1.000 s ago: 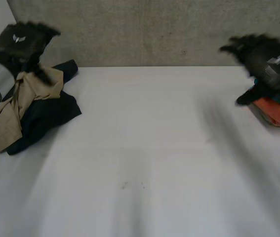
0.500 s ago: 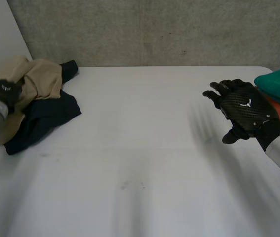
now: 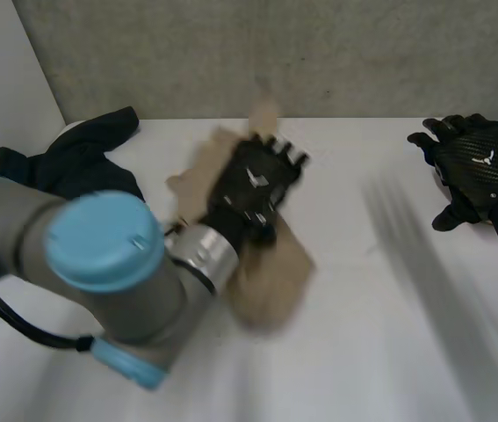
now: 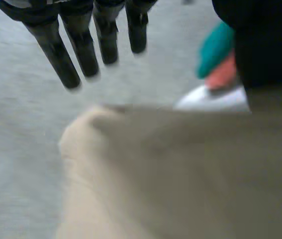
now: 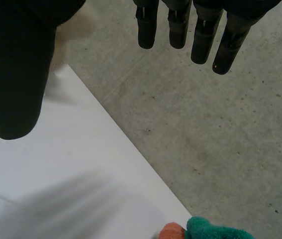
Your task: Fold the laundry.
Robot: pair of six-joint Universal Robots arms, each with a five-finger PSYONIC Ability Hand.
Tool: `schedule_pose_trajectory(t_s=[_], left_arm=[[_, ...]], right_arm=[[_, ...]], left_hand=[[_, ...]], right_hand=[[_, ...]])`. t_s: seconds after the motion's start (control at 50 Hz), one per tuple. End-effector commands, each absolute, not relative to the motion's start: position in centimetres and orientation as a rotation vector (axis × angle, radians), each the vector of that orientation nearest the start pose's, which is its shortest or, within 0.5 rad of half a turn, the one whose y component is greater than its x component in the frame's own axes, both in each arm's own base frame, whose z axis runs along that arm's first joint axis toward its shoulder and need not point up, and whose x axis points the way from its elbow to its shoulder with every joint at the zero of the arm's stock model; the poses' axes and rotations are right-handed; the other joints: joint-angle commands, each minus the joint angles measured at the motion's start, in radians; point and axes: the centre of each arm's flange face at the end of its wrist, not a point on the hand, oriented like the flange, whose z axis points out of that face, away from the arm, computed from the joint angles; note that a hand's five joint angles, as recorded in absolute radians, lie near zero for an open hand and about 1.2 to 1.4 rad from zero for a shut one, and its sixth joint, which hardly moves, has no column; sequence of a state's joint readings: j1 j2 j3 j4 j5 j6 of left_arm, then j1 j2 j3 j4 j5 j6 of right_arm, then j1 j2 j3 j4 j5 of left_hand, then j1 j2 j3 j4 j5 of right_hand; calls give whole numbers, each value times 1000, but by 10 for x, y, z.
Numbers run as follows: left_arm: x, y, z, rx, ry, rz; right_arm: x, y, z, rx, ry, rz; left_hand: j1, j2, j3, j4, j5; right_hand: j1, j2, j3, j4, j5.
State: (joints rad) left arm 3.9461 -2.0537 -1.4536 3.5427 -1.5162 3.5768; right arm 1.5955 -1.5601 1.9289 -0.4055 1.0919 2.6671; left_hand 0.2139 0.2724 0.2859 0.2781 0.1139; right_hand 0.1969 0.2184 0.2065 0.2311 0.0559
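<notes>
While the tan garment is being carried over the bench by the left hand, the right hand hovers spread, empty; apparently no fold made yet, dark garment untouched.

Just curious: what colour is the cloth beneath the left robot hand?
It is a plain beige crumpled cloth; the head view shows it best.

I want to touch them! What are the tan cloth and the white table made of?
The tan cloth looks like soft, matte woven fabric, maybe cotton: it bunches and sags in limp folds. The table looks like a hard, smooth white board, maybe laminate: it is flat, shows soft shadows and has a crisp straight edge. The look alone cannot settle either material.
</notes>
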Motion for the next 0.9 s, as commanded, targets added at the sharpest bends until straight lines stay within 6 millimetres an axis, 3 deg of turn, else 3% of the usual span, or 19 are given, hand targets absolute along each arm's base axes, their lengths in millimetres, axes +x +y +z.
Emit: schedule_pose_trajectory(t_s=[0.02,0.1,0.2,0.26,0.34,0.4,0.52,0.7,0.8,0.86,0.88,0.9], left_arm=[[-364,-202,236,1355,1952,-2413],[-337,-231,253,1198,1941,-2418],[-304,-269,252,1034,1989,-2362],[-290,-283,249,978,2024,-2331],[-276,-299,234,1000,2110,-2256],[-268,-313,213,1095,2202,-2192],[-268,-321,187,1233,2307,-2129],[-274,-334,154,1338,2304,-2041],[-281,-333,136,1430,2256,-1984],[-285,-331,131,1448,2252,-1977],[-288,-329,131,1457,2246,-1980],[-290,-328,129,1461,2248,-1979]], right_arm=[[182,-282,236,-1043,1912,-2241],[184,-279,235,-1041,1932,-2197],[187,-268,232,-1035,2022,-2042],[201,-250,232,-1062,2044,-1893],[224,-226,227,-1102,2046,-1723],[246,-210,208,-1118,2049,-1559],[270,-185,180,-1162,2068,-1424],[293,-177,146,-1223,2052,-1443],[304,-176,133,-1255,2034,-1484],[308,-177,127,-1265,2038,-1517],[309,-178,126,-1268,2040,-1523],[311,-180,124,-1274,2035,-1543]], left_hand=[[-39,-98,-111,-104,-114],[-39,-98,-111,-104,-114],[-39,-97,-111,-103,-113],[-36,-94,-108,-100,-110],[-30,-88,-102,-94,-104],[-18,-77,-90,-82,-93],[-9,-68,-81,-73,-84],[29,-30,-43,-35,-46],[363,304,291,298,288],[668,609,596,604,593],[887,828,815,823,812],[968,909,896,903,893]], right_hand=[[-22,-44,-32,-57,-56],[-22,-44,-32,-57,-56],[-22,-44,-32,-57,-56],[-22,-44,-32,-57,-56],[-22,-44,-32,-57,-56],[-22,-44,-32,-57,-56],[-18,-40,-28,-53,-52],[38,16,28,4,4],[111,90,101,77,77],[313,292,303,279,279],[395,374,386,361,362],[562,540,552,527,528]])
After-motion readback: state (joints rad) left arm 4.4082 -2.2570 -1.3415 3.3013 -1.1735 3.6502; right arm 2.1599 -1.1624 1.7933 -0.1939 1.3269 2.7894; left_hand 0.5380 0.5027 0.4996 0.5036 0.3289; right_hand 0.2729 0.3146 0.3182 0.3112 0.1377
